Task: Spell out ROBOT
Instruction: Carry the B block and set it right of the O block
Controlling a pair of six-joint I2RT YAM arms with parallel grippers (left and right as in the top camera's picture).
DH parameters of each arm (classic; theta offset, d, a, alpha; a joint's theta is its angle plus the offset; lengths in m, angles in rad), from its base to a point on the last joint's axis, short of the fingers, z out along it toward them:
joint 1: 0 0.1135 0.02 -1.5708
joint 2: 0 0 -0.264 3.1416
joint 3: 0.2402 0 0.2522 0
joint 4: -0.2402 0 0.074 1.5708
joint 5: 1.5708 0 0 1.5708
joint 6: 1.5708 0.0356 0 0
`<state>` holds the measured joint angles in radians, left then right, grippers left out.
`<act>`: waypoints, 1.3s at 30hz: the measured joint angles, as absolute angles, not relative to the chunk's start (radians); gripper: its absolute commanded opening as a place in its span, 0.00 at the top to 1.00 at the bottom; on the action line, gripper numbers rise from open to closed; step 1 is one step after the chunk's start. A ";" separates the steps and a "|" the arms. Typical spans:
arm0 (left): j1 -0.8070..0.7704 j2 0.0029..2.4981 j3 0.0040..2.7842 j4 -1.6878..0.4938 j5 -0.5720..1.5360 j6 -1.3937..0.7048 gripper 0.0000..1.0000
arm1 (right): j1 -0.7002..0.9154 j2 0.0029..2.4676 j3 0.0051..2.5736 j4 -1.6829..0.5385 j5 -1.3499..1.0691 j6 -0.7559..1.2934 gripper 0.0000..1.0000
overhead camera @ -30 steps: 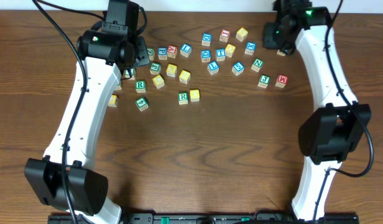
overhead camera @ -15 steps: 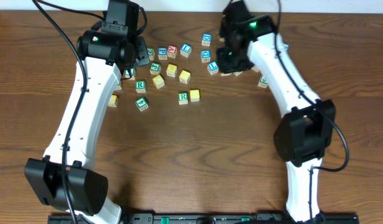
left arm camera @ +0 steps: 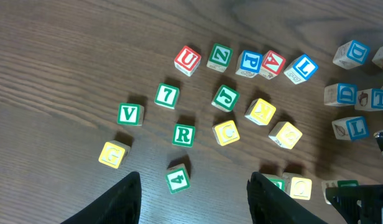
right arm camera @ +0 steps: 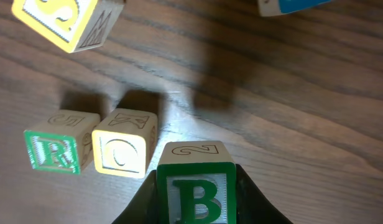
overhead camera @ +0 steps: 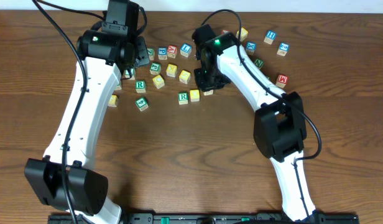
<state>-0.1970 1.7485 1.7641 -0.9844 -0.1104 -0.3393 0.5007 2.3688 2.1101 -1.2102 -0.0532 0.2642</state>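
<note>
A green-framed R cube (right arm camera: 53, 151) and a yellow O cube (right arm camera: 121, 151) stand side by side on the wood. My right gripper (right arm camera: 196, 193) is shut on the green-framed B cube (right arm camera: 196, 186), which sits just right of the O with a small gap. From overhead the R (overhead camera: 183, 98) and O (overhead camera: 194, 95) lie mid-table, with the right gripper (overhead camera: 207, 84) over the B beside them. A blue-lettered T cube (left arm camera: 381, 98) lies at the right edge of the left wrist view. My left gripper (left arm camera: 194, 202) hangs open and holds nothing above the loose cubes.
Several loose cubes are scattered along the back, among them a second green R (left arm camera: 183, 135), a green 4 (left arm camera: 178, 179), a red U (left arm camera: 187, 60) and a red M (overhead camera: 281, 80). A yellow cube (right arm camera: 61, 18) lies just behind the row.
The right arm has swung from the far right corner leftward to the R and O pair, carrying the B cube. The left arm has not moved.
</note>
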 measured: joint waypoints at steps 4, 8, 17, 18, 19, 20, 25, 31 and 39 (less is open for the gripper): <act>-0.197 1.748 1.764 -0.984 -0.110 -0.339 0.45 | 0.515 2.369 2.106 -1.195 -0.006 0.290 0.81; -0.197 1.748 1.764 -0.984 -0.110 -0.339 0.46 | 0.522 2.369 2.080 -1.171 0.025 0.320 0.80; -0.197 1.748 1.764 -0.984 -0.110 -0.339 0.45 | 0.522 2.369 2.001 -1.115 0.034 0.352 0.81; -0.197 1.748 1.764 -0.984 -0.110 -0.339 0.46 | 0.522 2.369 2.000 -1.113 0.034 0.353 0.81; -0.197 1.748 1.764 -0.984 -0.110 -0.339 0.46 | 0.522 2.369 2.000 -1.111 0.034 0.355 0.80; -0.197 1.748 1.764 -0.984 -0.110 -0.339 0.46 | 0.522 2.369 2.000 -1.109 0.033 0.356 0.78; -0.197 1.748 1.764 -0.984 -0.110 -0.339 0.45 | 0.523 2.369 2.000 -1.108 0.029 0.360 0.65; -0.197 1.748 1.764 -0.984 -0.110 -0.339 0.45 | 0.526 2.369 2.000 -1.110 0.021 0.375 0.62; -0.197 1.748 1.764 -0.984 -0.110 -0.339 0.45 | 0.527 2.369 2.000 -1.127 0.015 0.376 0.67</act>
<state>-0.1970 1.7485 1.7641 -0.9844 -0.1104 -0.3393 0.5274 2.3688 1.9999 -1.1271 0.0147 0.3756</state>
